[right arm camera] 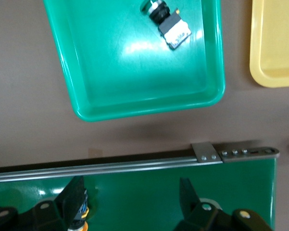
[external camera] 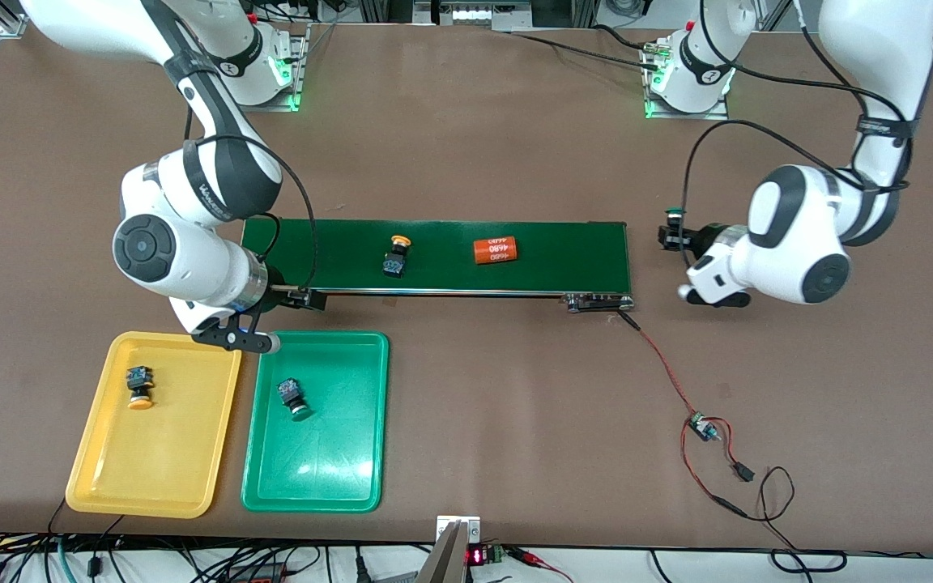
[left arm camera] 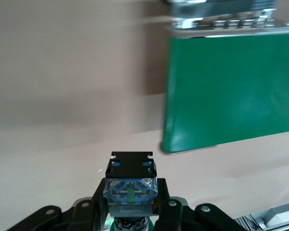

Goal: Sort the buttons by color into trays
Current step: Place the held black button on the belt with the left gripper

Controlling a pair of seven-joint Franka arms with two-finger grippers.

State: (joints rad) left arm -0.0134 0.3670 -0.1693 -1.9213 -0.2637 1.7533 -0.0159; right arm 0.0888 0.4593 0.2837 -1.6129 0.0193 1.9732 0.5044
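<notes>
Two of four buttons are already sorted: one yellow-capped button (external camera: 139, 386) lies in the yellow tray (external camera: 102, 478), and one green-capped button (external camera: 292, 397) lies in the green tray (external camera: 321, 486) beside it, both trays at the right arm's end of the surface (external camera: 475, 121) and nearer the front camera than the belt.

The right claw (external camera: 240, 338) hangs with its fingers spread and nothing between them, over the gap between the belt's end and the trays' upper rims; the right wrist view shows the green tray's rim (right arm camera: 149, 109) just past the belt's metal rail (right arm camera: 134, 163).

On the dark-green conveyor belt (external camera: 580, 251) a second yellow-capped button (external camera: 396, 255) waits unsorted, with an orange cylinder (external camera: 495, 250) printed in white lying well apart from it toward the left arm's end. It is no button and appears to have no tray.

Past the belt's end, the left claw (external camera: 677, 239) is pinched on the fourth button (external camera: 675, 217), green cap up, its blue-black body (left arm camera: 131, 185) gripped between the fingers over bare surface just beside the belt's corner (left arm camera: 169, 147).

Left to do, by this look: the belt's yellow button to the yellow tray, the held green one to the green. Both trays have ample open floor. A red-and-black wire (external camera: 677, 389) trails from the belt's end toward the front edge, clear of the trays.
</notes>
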